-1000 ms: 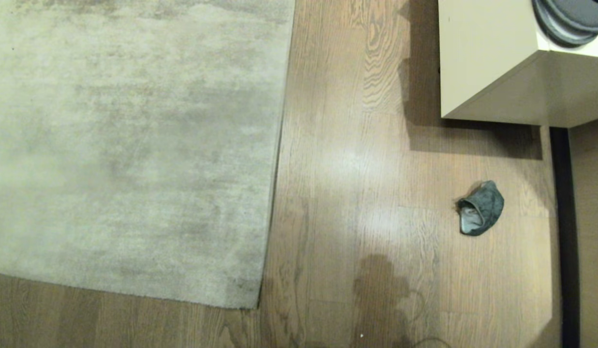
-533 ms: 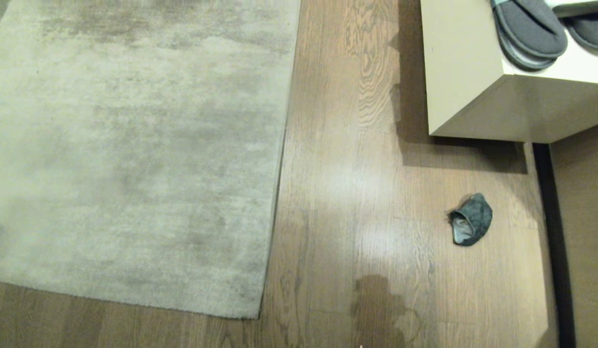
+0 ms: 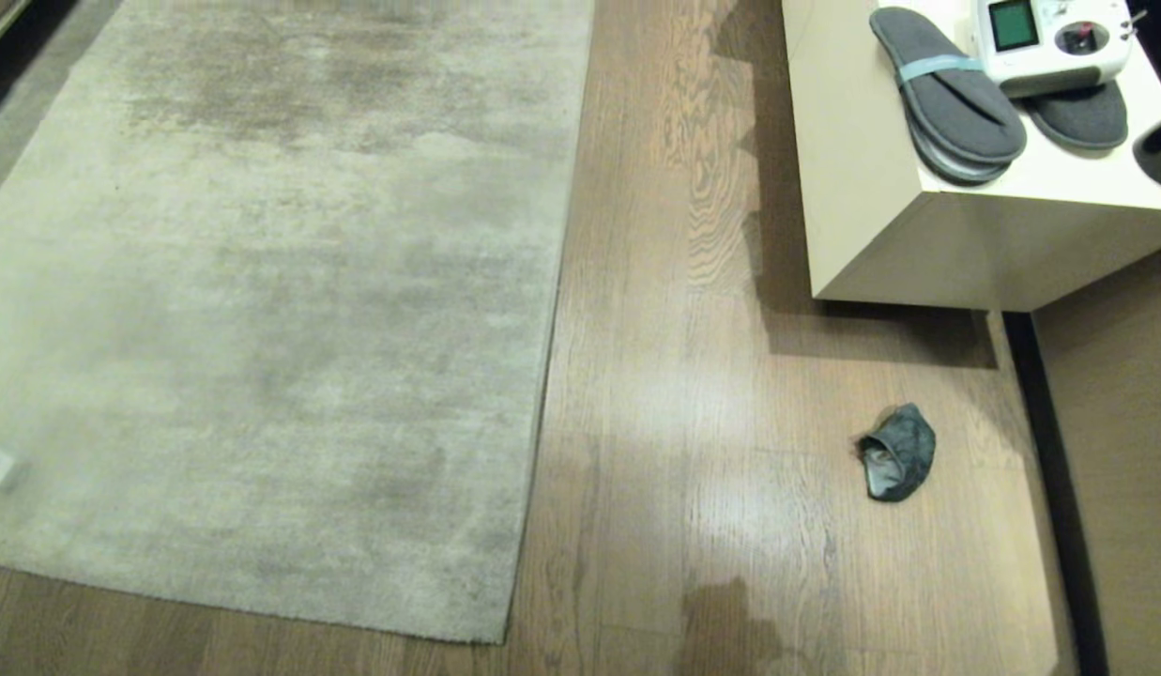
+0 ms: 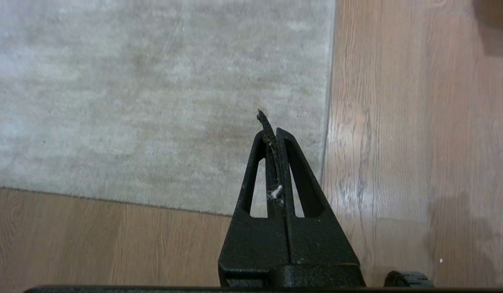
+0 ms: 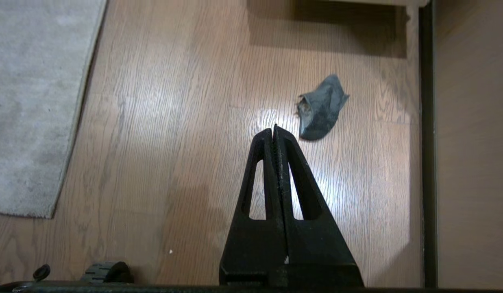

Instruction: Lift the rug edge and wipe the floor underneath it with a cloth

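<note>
One rug edge [image 3: 550, 310] flat on the floor [image 3: 693, 394]; one cloth [image 3: 897, 453] lying apart; left gripper [image 4: 271, 130] and right gripper [image 5: 274, 134], two, both pressed together, empty

The rug [image 3: 261, 310] is pale grey-beige, mottled with darker smudges, and the rug edge [image 3: 552, 319] shows as a thin dark line. The floor [image 3: 693, 394] is brown wood grain with wavy dark lines and a pale sheen. The cloth [image 3: 897, 453] is dark grey-teal. Far right, a cream cabinet [image 3: 880, 235] carries grey slippers [image 3: 951, 99] and a white device [image 3: 1054, 38] with a green screen. Both claws are black.
</note>
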